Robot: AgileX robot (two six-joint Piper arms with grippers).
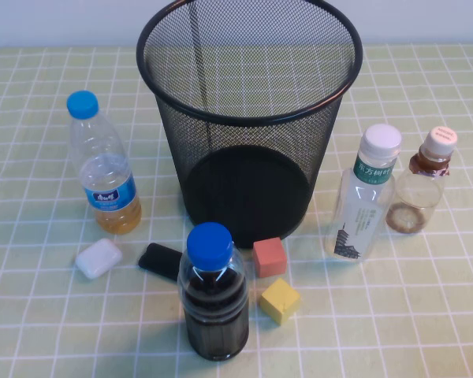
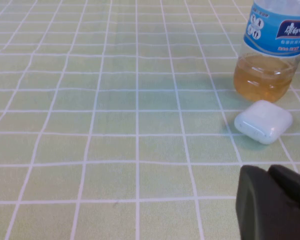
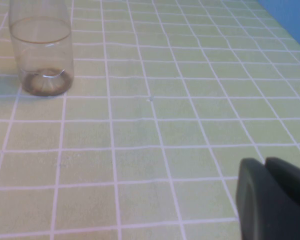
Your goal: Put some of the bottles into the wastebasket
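Black wire mesh forms the wastebasket (image 1: 248, 118), standing upright at the far middle of a green-checked worktop (image 1: 426, 315). To its right stand the two task bottles: a tall square bottle (image 1: 366, 194) with white cap and green label, and just beside it, further right, a small round bottle (image 1: 422, 191) with pale cap and brown neck label; both upright, outside the basket. Left of the basket stands a blue-capped bottle of yellow liquid (image 1: 102, 164), with a white earbud case (image 1: 98, 257) near its foot. Nearest the camera is a dark-liquid bottle (image 1: 213, 293), a black object (image 1: 162, 260) behind it, a red cube (image 1: 269, 257) and a yellow cube (image 1: 279, 300) to its right. Left claw (image 2: 272, 205) hovers low near the earbud case, its fingers pressed together. Right claw (image 3: 272, 197) sits low over bare worktop, well apart from the small round bottle, fingers likewise together, holding nothing
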